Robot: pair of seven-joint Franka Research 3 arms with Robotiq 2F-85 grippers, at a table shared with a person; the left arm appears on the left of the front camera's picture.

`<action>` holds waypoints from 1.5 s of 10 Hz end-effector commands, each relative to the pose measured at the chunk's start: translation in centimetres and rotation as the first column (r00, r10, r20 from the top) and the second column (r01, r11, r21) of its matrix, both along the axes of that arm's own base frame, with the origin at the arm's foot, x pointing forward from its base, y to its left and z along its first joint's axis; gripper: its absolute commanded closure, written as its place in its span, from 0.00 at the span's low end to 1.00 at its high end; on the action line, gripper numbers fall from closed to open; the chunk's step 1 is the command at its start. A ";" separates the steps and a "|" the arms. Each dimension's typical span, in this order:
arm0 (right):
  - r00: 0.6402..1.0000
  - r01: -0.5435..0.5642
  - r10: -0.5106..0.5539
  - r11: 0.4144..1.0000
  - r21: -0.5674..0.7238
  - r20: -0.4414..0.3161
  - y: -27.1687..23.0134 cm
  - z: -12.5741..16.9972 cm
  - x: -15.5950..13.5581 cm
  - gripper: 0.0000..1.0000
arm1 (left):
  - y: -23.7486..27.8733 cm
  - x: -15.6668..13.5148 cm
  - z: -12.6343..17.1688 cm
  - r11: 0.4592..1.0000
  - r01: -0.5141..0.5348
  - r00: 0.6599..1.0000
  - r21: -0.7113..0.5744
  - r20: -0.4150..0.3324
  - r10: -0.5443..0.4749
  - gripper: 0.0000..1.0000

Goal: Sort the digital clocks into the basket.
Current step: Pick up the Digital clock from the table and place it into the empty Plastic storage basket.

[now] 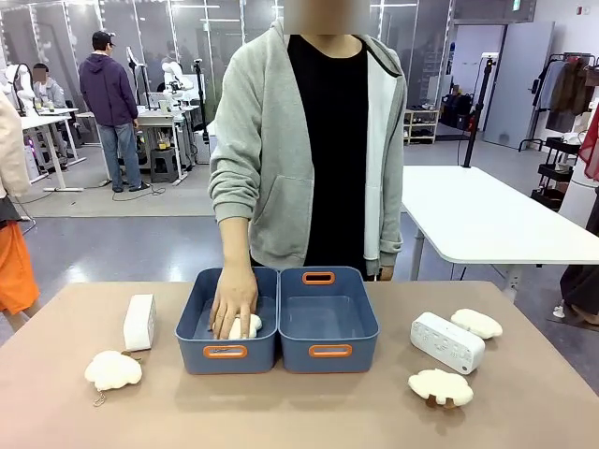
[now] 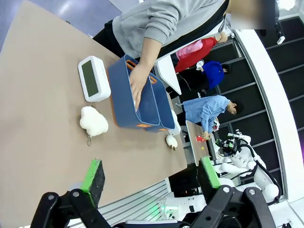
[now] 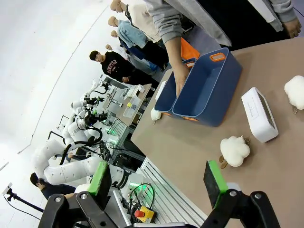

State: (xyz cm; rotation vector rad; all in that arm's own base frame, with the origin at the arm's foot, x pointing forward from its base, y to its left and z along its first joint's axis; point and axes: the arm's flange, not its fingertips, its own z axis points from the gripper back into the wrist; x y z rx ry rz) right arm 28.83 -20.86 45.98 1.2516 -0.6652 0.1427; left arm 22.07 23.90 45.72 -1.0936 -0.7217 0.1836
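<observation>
Two slate-blue baskets stand side by side mid-table, the left basket [image 1: 198, 354] and the right basket [image 1: 361, 350]. One white digital clock [image 1: 139, 323] stands on edge left of them; the other digital clock [image 1: 447, 341] lies to their right. The person's hand [image 1: 234, 299] rests inside the left basket on a cream plush piece [image 1: 247, 326]. My left gripper [image 2: 151, 175] hangs open high above the table, with the left clock [image 2: 93, 78] and the baskets [image 2: 124, 102] far ahead. Also open and empty, my right gripper [image 3: 157, 180] faces the right clock [image 3: 259, 114] and the baskets [image 3: 218, 102].
Cream cloud-shaped plush pieces lie loose on the table: one at front left [image 1: 113, 370], one at front right [image 1: 440, 386], one behind the right clock [image 1: 476, 324]. The person stands at the far edge. A white table [image 1: 487, 224] stands behind on the right.
</observation>
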 end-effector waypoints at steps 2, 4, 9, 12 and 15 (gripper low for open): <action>1.000 0.000 0.000 1.000 0.000 0.000 0.0 0.0 0.0 0.00 | 0.2 0.1 0.1 1.000 0.008 1.000 -0.011 0.030 -0.008 0.00; 0.979 -0.038 0.125 0.888 -0.458 0.160 3.5 3.2 0.6 0.00 | 0.2 0.1 0.1 1.000 0.008 1.000 -0.011 0.030 -0.008 0.00; 0.916 -0.040 0.402 0.122 -0.992 0.012 17.1 5.1 8.6 0.00 | 0.2 0.1 0.1 1.000 0.008 1.000 -0.011 0.030 -0.008 0.00; 0.879 -0.059 0.469 -0.073 -0.996 -0.086 22.4 1.3 11.6 0.00 | 0.2 0.1 0.1 1.000 0.008 1.000 -0.011 0.030 -0.008 0.00; 0.846 -0.052 0.528 -0.050 -0.997 -0.071 23.4 1.3 11.4 0.00 | 0.2 0.1 0.1 1.000 0.008 1.000 -0.011 0.030 -0.008 0.00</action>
